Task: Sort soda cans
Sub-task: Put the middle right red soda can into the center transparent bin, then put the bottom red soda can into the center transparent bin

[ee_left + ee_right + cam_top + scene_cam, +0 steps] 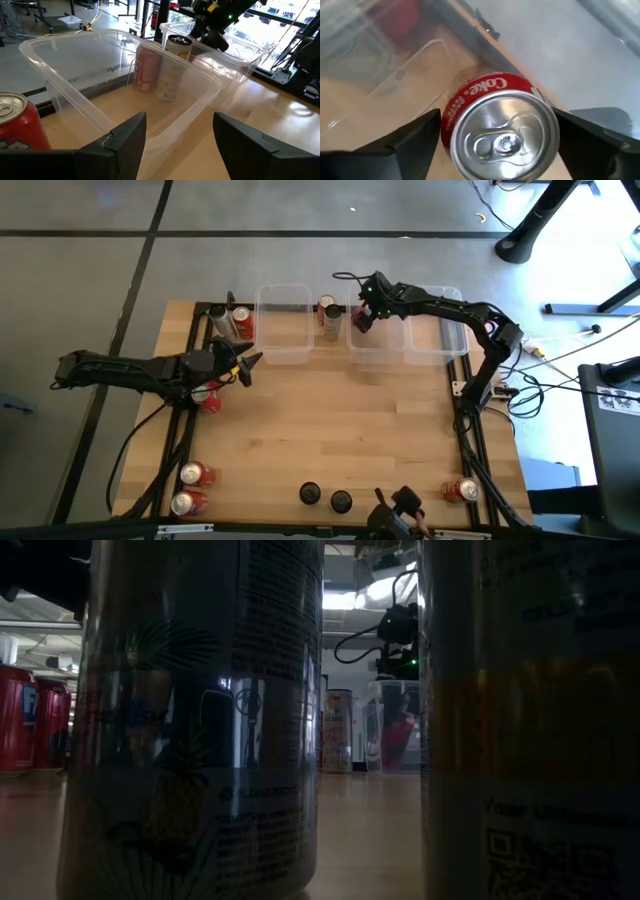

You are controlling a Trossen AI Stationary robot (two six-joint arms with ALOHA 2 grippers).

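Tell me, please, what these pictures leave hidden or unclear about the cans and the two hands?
- Low view: two dark cans close to the lens block most of the table.
- High view: the can under the right hand is hidden by that arm.
- High view: labels on the black cans are too small.
- Left wrist view: the red can is cut off by the edge.

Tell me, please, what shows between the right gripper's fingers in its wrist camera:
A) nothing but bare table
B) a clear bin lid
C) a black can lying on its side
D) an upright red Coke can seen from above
D: the right wrist view looks down on the silver top and red body of the Coke can, standing upright between the right gripper and its spread fingers.
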